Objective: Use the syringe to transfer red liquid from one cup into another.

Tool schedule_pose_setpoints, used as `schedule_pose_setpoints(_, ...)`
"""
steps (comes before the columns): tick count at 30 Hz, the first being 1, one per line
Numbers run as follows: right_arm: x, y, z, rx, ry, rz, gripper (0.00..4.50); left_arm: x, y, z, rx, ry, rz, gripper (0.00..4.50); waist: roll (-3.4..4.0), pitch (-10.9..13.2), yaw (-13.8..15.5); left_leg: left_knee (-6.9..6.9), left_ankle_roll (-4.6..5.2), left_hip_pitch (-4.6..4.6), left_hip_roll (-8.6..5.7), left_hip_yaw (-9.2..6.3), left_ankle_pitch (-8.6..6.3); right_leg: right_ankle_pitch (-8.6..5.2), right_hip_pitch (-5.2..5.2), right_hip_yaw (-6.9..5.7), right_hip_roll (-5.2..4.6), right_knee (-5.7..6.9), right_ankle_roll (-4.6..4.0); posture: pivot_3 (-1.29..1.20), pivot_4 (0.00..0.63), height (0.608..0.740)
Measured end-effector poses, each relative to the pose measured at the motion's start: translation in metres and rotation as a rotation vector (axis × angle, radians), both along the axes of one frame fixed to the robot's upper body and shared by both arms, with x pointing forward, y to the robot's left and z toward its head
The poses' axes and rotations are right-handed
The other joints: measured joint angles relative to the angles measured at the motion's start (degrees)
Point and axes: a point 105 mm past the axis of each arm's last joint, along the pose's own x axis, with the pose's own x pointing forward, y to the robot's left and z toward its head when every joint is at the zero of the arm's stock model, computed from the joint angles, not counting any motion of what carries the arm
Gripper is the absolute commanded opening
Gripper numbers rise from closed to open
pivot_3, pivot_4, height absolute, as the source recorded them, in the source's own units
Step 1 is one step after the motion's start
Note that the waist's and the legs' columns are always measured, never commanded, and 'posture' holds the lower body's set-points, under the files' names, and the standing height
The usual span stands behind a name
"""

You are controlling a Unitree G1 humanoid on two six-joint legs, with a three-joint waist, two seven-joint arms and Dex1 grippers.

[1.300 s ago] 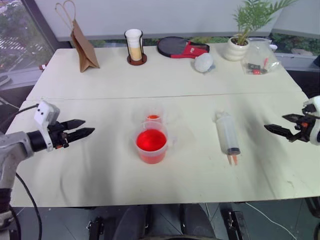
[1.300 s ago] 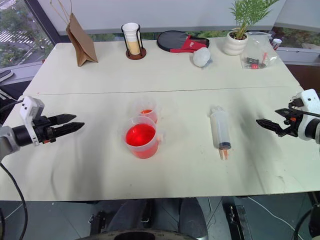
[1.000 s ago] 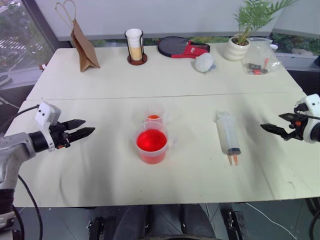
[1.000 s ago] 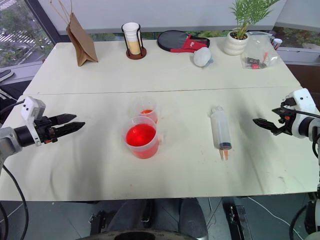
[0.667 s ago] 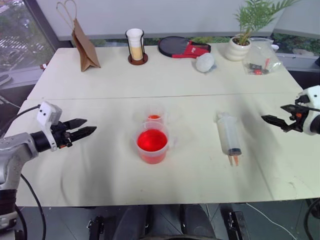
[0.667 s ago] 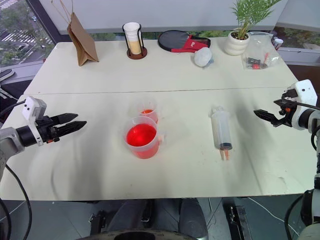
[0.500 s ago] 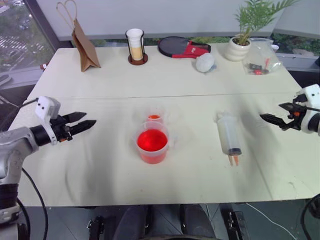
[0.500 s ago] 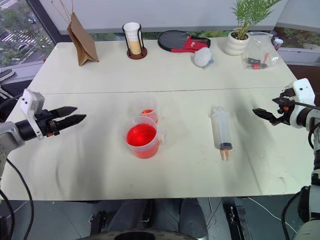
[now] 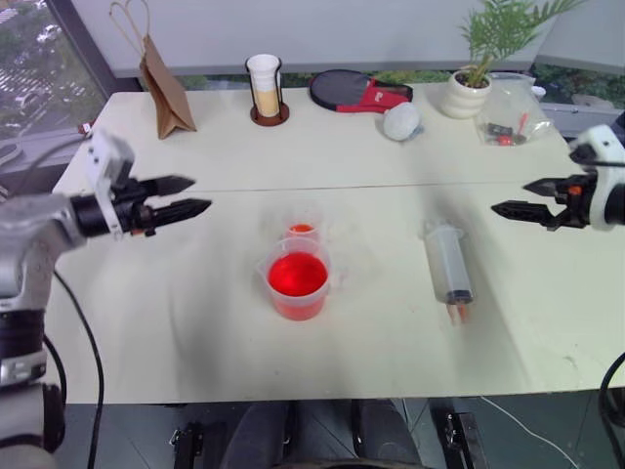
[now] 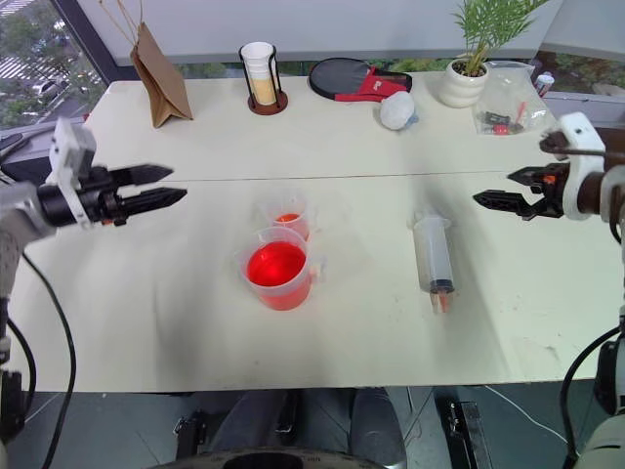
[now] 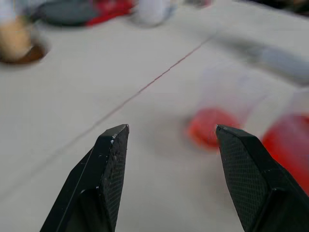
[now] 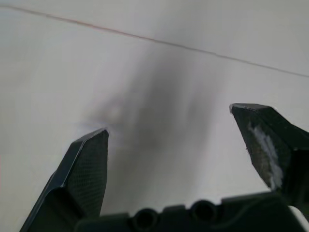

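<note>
both jaws stand spread and hold nothing. left gripper (image 9: pixel 200 195) hangs over the left part of the table (image 9: pixel 176 332), pointing right toward the middle; right gripper (image 9: pixel 500 209) hangs over the right part, pointing left. each is well apart from the task's things.

syringe (image 9: pixel 448 266) lies flat on the table right of centre, its orange-red tip toward the near edge, nothing on or against it. open table lies between it and the right gripper.

beaker (image 9: pixel 297 282) stands upright near the centre, red liquid (image 9: pixel 296 275) inside. small cup (image 9: pixel 301 230) stands just behind it on the far side, very close, with a thin orange-red layer at the bottom; whether they touch cannot be told. syringe and beaker are apart, bare table between.

along the far edge, well clear of the work: a brown paper bag (image 9: pixel 163 90) at far left, a white-and-tan cup in a dark stand (image 9: pixel 265 91), a black and red paddle (image 9: pixel 354 93), a white crumpled lump (image 9: pixel 399 121), a potted plant (image 9: pixel 474 68), and a clear plastic bag (image 9: pixel 508 112) at far right.
</note>
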Motion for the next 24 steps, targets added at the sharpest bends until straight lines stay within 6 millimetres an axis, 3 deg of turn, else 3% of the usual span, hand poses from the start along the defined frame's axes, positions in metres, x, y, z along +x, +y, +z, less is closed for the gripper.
schedule_pose_setpoints(3,-0.008,0.022,0.0,0.041,0.154,0.06,4.42,-0.016,-0.029,0.013,0.016,-0.009,-0.203,2.94,0.01,0.0,-0.08,-0.04,0.02,0.01,0.0,0.01,-0.02,0.0,0.0,-0.01,0.0,-0.03,0.0,0.0,0.15,0.739)
schedule_pose_setpoints(9,-0.016,0.041,-0.031,0.09,0.424,0.03,4.42,-0.026,-0.048,-0.006,0.123,0.051,-0.364,2.94,-0.02,0.02,-0.24,-0.03,0.02,-0.02,0.01,0.04,-0.01,0.0,-0.08,-0.01,0.02,0.0,0.0,0.0,0.15,0.739)
schedule_pose_setpoints(13,-0.01,0.056,-0.056,0.131,0.527,-0.036,4.42,-0.031,-0.059,-0.001,0.181,-0.011,-0.418,2.94,-0.02,0.02,-0.07,-0.04,0.0,-0.03,0.01,0.03,0.0,0.0,-0.1,0.0,0.01,0.02,0.0,0.0,0.15,0.739)
schedule_pose_setpoints(19,0.0,0.063,-0.082,0.1,0.572,-0.114,4.42,-0.034,-0.075,0.003,0.16,-0.064,-0.44,2.94,-0.04,0.03,0.15,0.01,-0.08,-0.05,-0.04,0.02,0.05,0.0,-0.08,0.0,-0.01,0.02,0.01,0.0,0.15,0.739)
schedule_pose_setpoints(22,0.005,0.062,-0.085,0.066,0.553,-0.141,3.53,-0.034,-0.077,0.0,0.153,-0.065,-0.43,2.94,-0.06,0.01,0.01,0.01,-0.27,-0.04,-0.03,0.0,0.16,0.0,-0.08,-0.01,0.02,0.02,0.01,0.0,0.15,0.739)
schedule_pose_setpoints(24,0.008,0.06,-0.087,0.034,0.538,-0.161,2.47,-0.034,-0.077,-0.001,0.152,-0.065,-0.426,2.94,-0.07,0.01,-0.06,0.01,-0.27,-0.04,-0.02,0.01,0.17,0.0,-0.08,-0.01,0.03,0.03,0.01,0.0,0.15,0.739)
